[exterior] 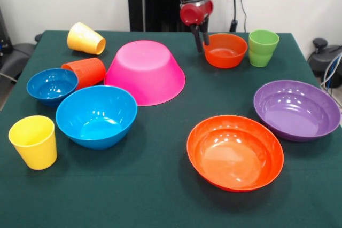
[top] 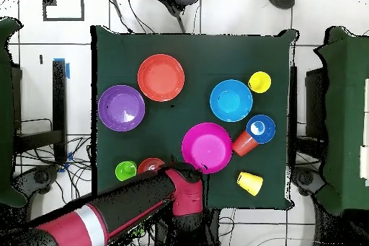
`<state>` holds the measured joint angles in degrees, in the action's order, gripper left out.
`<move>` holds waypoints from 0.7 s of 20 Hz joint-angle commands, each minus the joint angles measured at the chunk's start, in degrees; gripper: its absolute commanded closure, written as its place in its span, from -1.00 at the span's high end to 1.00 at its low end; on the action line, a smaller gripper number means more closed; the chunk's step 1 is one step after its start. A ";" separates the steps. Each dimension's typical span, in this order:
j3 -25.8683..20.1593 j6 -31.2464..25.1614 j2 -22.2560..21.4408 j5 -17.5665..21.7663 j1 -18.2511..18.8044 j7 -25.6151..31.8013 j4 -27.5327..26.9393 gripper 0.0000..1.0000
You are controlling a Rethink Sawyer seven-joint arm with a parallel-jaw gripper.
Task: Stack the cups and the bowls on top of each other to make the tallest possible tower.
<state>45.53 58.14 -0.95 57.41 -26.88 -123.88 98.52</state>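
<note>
My gripper (exterior: 202, 42) hangs open and empty just left of the small orange bowl (exterior: 225, 50), near the far edge. The large pink bowl (exterior: 145, 70) lies upside down with nothing on it. The medium blue bowl (exterior: 96, 116) and small blue bowl (exterior: 52, 85) stand at the left. The orange-red cup (exterior: 85, 71) lies on its side between the small blue and pink bowls. One yellow cup (exterior: 85, 38) lies tipped behind them, the other (exterior: 33, 141) stands upright at the front left. The green cup (exterior: 263, 47) stands beside the small orange bowl.
The wide shallow orange bowl (exterior: 235, 152) sits front centre and the wide shallow purple bowl (exterior: 296, 109) at the right. In the overhead view the arm (top: 130, 203) covers part of the small orange bowl (top: 150, 165). The green table (exterior: 171, 206) ends close by.
</note>
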 commanded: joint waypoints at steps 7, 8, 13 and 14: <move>-5.53 -3.01 -5.10 6.65 -2.59 3.35 1.39 1.00; -5.71 -3.12 -5.16 6.60 -2.56 3.52 1.54 1.00; -6.68 -2.10 -3.93 2.42 -0.01 10.04 2.52 1.00; -6.74 -2.03 -3.76 1.92 0.28 10.74 2.44 1.00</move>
<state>45.72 58.15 -6.00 61.32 -28.53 -123.88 100.81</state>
